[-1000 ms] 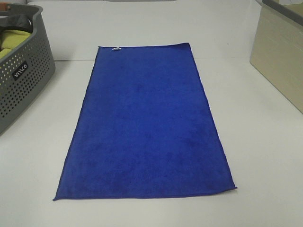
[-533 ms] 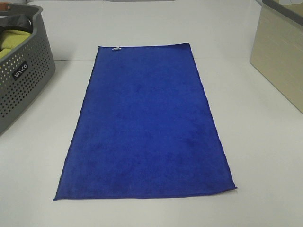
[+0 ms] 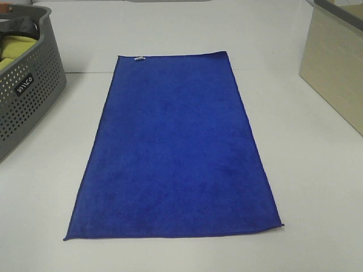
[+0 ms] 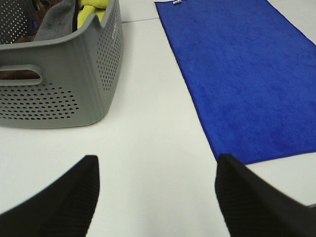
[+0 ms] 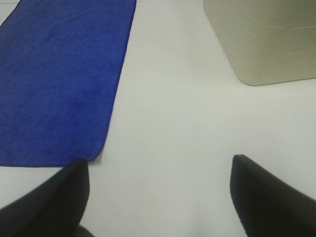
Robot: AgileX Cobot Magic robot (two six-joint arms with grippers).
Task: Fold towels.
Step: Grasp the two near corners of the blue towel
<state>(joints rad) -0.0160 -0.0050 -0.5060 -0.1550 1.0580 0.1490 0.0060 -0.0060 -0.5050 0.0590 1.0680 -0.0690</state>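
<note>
A royal-blue towel (image 3: 176,153) lies flat and unfolded in the middle of the white table, long side running away from me, with a small white tag (image 3: 138,58) at its far short edge. Neither arm shows in the high view. In the left wrist view my left gripper (image 4: 155,170) stands open over bare table, between the basket and the towel (image 4: 242,74). In the right wrist view my right gripper (image 5: 160,173) is open too, with the near right corner of the towel (image 5: 59,84) just beside one finger (image 5: 59,197). Nothing is held.
A grey perforated basket (image 3: 28,96) holding a yellow-green cloth (image 3: 14,48) stands at the left; the same basket (image 4: 64,79) shows in the left wrist view. A beige bin (image 3: 337,68) stands at the right, and that bin (image 5: 266,39) shows in the right wrist view.
</note>
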